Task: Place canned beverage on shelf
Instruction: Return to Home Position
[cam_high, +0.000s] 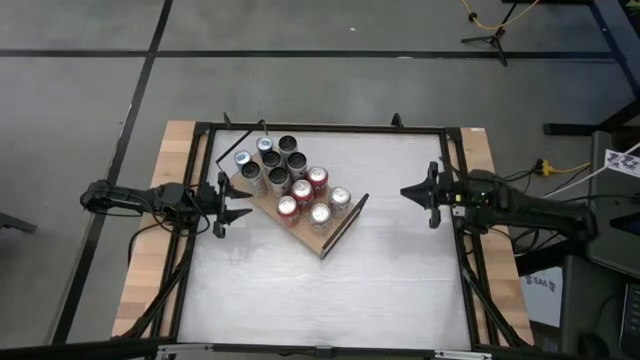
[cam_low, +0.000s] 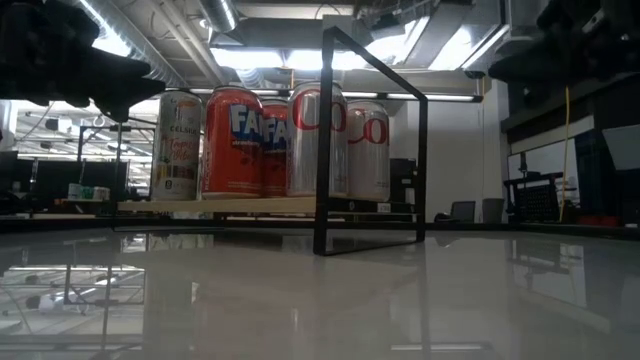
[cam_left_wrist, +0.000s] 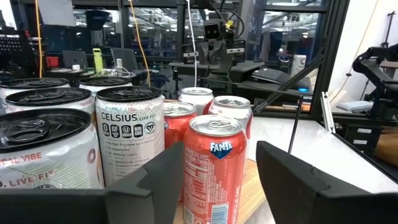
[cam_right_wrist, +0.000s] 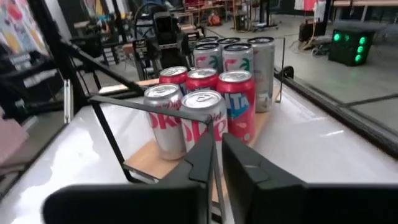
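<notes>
The shelf is set slantwise on the white table, slightly toward 11 o'clock of the table's centre. Its long axis runs from 10 o'clock to 4 o'clock, and every can in view is stood upright on its board. Placement is judged complete, with only the arms' retreat outstanding. The main hazard is posed by the left gripper, which is held at 9 o'clock of the shelf, just beside the board's edge, with its fingers about half open and nothing between them. If it is swung rather than drawn straight back toward 9 o'clock, a finger could be caught on the thin black frame or on one of the red cans nearest it, and the light shelf could be slid across the smooth table. Because the cans are packed touching or nearly so, one knocked can is likely to be carried into its neighbours. The Diet Coke cans, stood at the 4 o'clock end, would probably be lost first. Less risk is attached to the right gripper, which is well apart at 3 o'clock with its fingers closed almost together on nothing. Counted: one shelf; two Diet Coke cans; three red cans, with Fanta lettering legible on at least two; seven Celsius cans at the 10 o'clock end, a count made less certain by the tight packing; two grippers.
</notes>
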